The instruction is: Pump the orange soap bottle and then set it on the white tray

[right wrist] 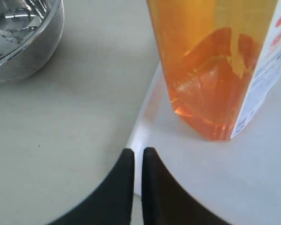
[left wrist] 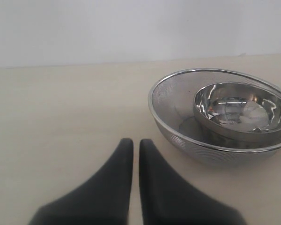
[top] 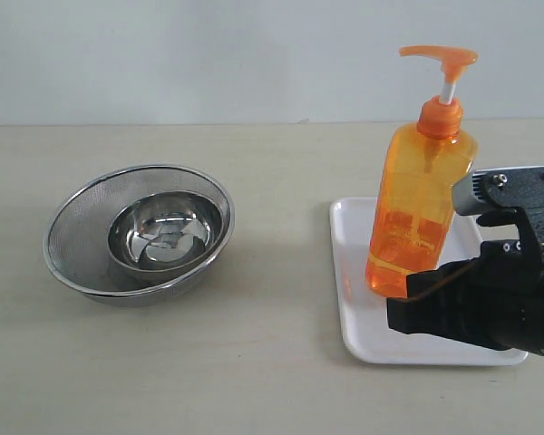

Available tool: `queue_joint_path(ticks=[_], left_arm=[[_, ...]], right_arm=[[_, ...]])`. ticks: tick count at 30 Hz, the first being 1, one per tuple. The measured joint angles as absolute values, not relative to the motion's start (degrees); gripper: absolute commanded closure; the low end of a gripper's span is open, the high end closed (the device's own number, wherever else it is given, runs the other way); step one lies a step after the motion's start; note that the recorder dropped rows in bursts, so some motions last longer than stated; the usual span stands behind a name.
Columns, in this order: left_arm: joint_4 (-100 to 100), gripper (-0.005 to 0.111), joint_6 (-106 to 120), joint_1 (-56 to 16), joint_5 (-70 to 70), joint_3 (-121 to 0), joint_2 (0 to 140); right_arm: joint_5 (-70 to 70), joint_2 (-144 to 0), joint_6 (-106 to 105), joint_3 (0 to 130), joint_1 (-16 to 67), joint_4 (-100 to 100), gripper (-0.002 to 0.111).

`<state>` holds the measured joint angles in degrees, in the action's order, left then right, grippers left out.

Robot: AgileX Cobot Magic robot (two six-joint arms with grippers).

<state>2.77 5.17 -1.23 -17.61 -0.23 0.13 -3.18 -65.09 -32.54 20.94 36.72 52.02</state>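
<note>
The orange soap bottle [top: 420,204] stands upright on the white tray [top: 354,308], its pump head [top: 441,58] raised on a white stem. The right wrist view shows the bottle's base [right wrist: 210,70] and white label resting on the tray [right wrist: 253,173]. My right gripper [top: 397,314] hovers low over the tray's near left part, just in front of the bottle and apart from it; its jaws [right wrist: 137,153] are shut with nothing between them. My left gripper [left wrist: 132,143] is shut and empty above bare table, out of the exterior view.
A steel mesh colander [top: 72,231] with a smaller steel bowl [top: 168,231] inside it sits on the left of the beige table [top: 272,362]. The colander [left wrist: 178,117] lies just beyond the left gripper. A pale wall stands behind the table.
</note>
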Motion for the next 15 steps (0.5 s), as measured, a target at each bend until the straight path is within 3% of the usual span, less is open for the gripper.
queue_joint_path(ticks=[15], left_arm=[[3.0,0.102,5.1,-0.2,-17.7,-0.2,0.1]], right_arm=[[-4.1,-65.1,-32.5,20.9,36.7,52.0,0.107]])
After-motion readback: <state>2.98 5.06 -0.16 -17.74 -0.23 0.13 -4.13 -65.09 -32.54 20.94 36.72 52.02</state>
